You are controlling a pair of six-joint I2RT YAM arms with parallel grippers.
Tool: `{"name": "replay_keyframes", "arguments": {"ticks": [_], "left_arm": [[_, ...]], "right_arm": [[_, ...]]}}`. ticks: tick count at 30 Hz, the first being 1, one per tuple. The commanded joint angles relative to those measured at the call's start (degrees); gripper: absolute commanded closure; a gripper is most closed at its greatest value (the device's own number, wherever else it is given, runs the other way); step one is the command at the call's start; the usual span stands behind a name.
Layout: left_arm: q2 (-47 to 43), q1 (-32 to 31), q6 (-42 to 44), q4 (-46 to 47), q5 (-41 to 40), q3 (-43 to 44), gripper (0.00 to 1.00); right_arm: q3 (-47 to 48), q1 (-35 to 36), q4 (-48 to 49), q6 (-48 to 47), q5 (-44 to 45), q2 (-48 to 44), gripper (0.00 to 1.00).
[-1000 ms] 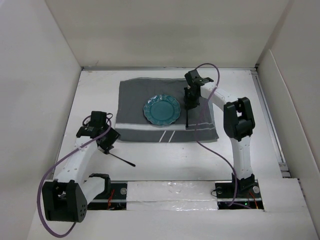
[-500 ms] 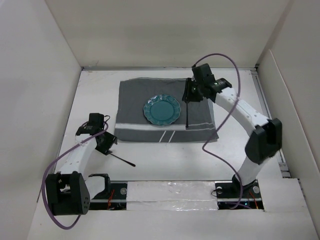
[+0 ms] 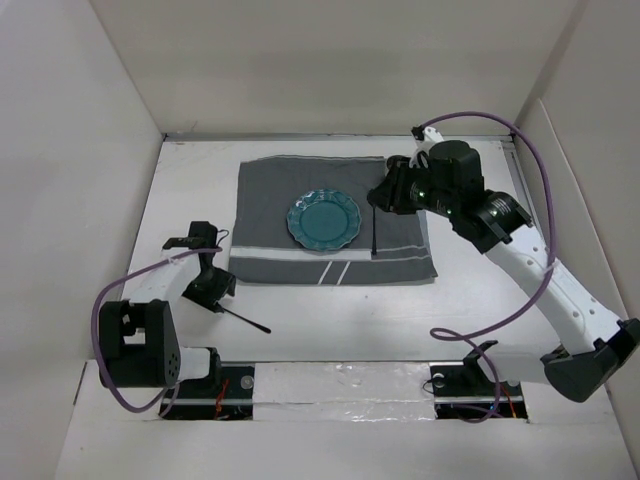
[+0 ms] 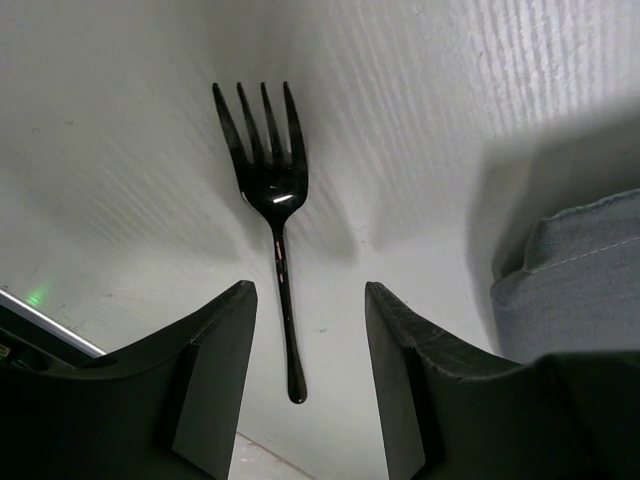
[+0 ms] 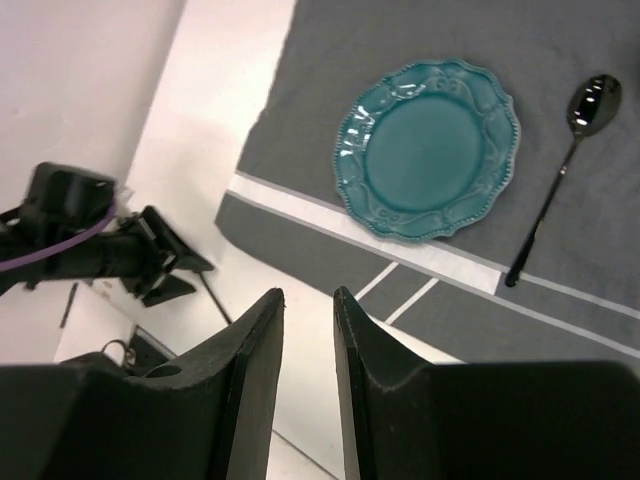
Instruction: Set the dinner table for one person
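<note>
The white dinner table point(image 3: 350, 320) carries a dark grey cloth point(image 3: 270, 190) with a teal plate point(image 3: 323, 221) on it. Right of the plate, a black spoon point(image 3: 373, 240) lies on the cloth. A black fork point(image 3: 248, 319) lies on the bare table near the cloth's front left corner. My left gripper point(image 4: 308, 290) is open low over the fork point(image 4: 270, 190), its jaws on either side of the handle end. My right gripper point(image 5: 307, 292) hovers high above the cloth point(image 5: 420, 40), jaws slightly apart and empty. Its view shows the plate point(image 5: 430, 150) and spoon point(image 5: 560, 180).
White walls point(image 3: 80, 150) close in the table on the left, back and right. A raised strip point(image 3: 340, 385) with the arm bases runs along the near edge. A purple cable point(image 3: 520, 310) loops under the right arm. The cloth's corner point(image 4: 575, 270) lies just right of my left gripper.
My right arm has lifted away from the spoon, which stays on the cloth. My left arm has folded in, its gripper still over the fork.
</note>
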Motion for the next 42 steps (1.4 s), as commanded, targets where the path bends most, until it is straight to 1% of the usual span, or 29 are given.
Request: {"name": "replay_keyframes", "arguments": {"ticks": [1, 4, 7, 9, 12, 16, 22, 27, 28, 29, 30, 31, 32, 35, 39, 42], "left_arm": [[1.1, -0.4, -2.5, -1.6, -2.2, 2.9, 0.56], [1.3, -0.4, -3.1, 0.7, -1.5, 0.8, 0.57], [1.9, -1.2, -4.2, 3.7, -0.9, -1.8, 0.58], [3.3, -1.2, -5.1, 4.2, -1.9, -1.9, 0.59], [4.5, -1.2, -5.4, 4.5, -2.2, -1.8, 0.60], [4.0, -1.2, -5.7, 5.0, -2.2, -2.4, 0.60], [1.8, -1.2, -7.7, 8.1, -2.4, -5.2, 0.64], [4.2, -1.2, -9.3, 11.7, -3.0, -7.0, 0.66], [4.7, -1.2, -9.5, 11.7, -3.3, -6.9, 0.66], [5.2, -1.2, -9.7, 11.9, -3.4, -6.8, 0.71], [5.3, -1.2, -9.8, 12.6, -3.4, -6.6, 0.79], [5.2, -1.2, -9.8, 12.9, -3.5, -6.6, 0.79], [4.9, -1.2, -9.7, 13.1, -3.9, -6.0, 0.83], [3.9, -1.2, -9.3, 13.2, -5.1, -5.1, 0.85], [4.0, -1.2, -7.5, 12.8, -5.9, -5.2, 0.84], [4.3, -1.2, -6.5, 13.0, -5.1, -5.8, 0.84]], "right_arm": [[0.2, 1.6, 2.2, 0.1, -2.4, -2.4, 0.67], [1.3, 2.9, -0.1, -0.1, -2.6, -2.5, 0.68], [2.0, 3.4, -0.6, -0.7, -0.4, -3.4, 0.67], [5.0, 4.0, -2.6, -1.4, 2.4, -3.3, 0.67], [7.7, 4.6, -3.9, -1.8, 2.7, -2.5, 0.67], [6.5, 4.6, -3.4, -1.7, 1.2, -2.5, 0.67], [4.7, 4.6, -2.8, -1.4, 1.7, -3.9, 0.67], [4.1, 2.7, -2.8, -0.9, 0.4, -3.6, 0.67], [4.1, 2.7, -2.8, -0.9, 0.2, -3.4, 0.67], [3.8, 2.7, -2.7, -0.8, -0.2, -3.4, 0.67], [3.3, 2.1, -2.3, -0.7, -0.4, -3.4, 0.67], [3.3, 2.1, -2.3, -0.7, -0.4, -3.4, 0.67], [3.1, 1.5, -2.2, -0.6, -0.9, -3.3, 0.68], [2.3, 1.0, -1.7, -0.4, -1.7, -3.1, 0.67], [1.4, -0.9, -0.7, 0.0, -3.1, -2.7, 0.67], [1.1, -1.4, -0.3, 0.1, -3.7, -2.4, 0.67]]}}
